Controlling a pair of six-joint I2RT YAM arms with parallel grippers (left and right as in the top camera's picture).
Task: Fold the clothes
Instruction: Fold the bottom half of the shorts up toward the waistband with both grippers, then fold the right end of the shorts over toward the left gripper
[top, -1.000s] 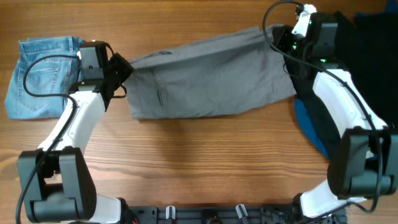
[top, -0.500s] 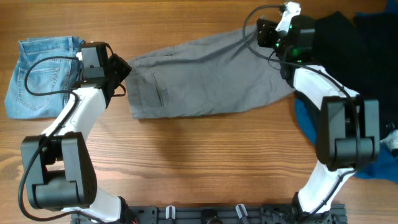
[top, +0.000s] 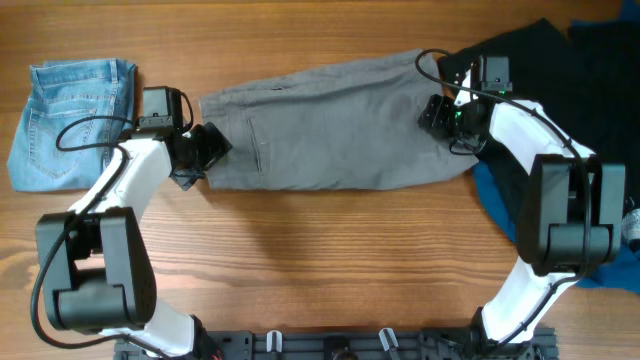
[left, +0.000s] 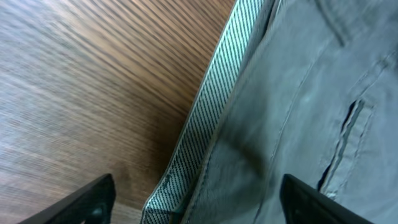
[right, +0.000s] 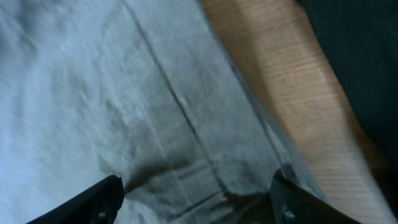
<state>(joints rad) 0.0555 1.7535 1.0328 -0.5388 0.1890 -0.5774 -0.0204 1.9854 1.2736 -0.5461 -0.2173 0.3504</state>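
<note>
The clothes, grey shorts (top: 330, 125), lie spread flat across the middle of the wooden table, waist to the left. My left gripper (top: 208, 150) stands open at the waist's near corner. In the left wrist view, my left gripper (left: 199, 202) has its jaws set wide either side of the pale striped inner waistband (left: 211, 106), gripping nothing; a slit pocket (left: 348, 124) shows to the right. My right gripper (top: 440, 112) is open over the shorts' right end. In the right wrist view, my right gripper (right: 199, 202) straddles creased grey cloth (right: 124, 93) near its hem, holding nothing.
A folded light-blue denim garment (top: 70, 120) lies at the far left. A big black garment (top: 575, 80) is heaped at the back right, with blue cloth (top: 497, 205) under its near edge. Bare wood (top: 320, 260) runs along the front.
Both grippers have gone from shut to open and let go of the shorts. The left moved toward the near side of the waist; the right came down onto the shorts' right end.
</note>
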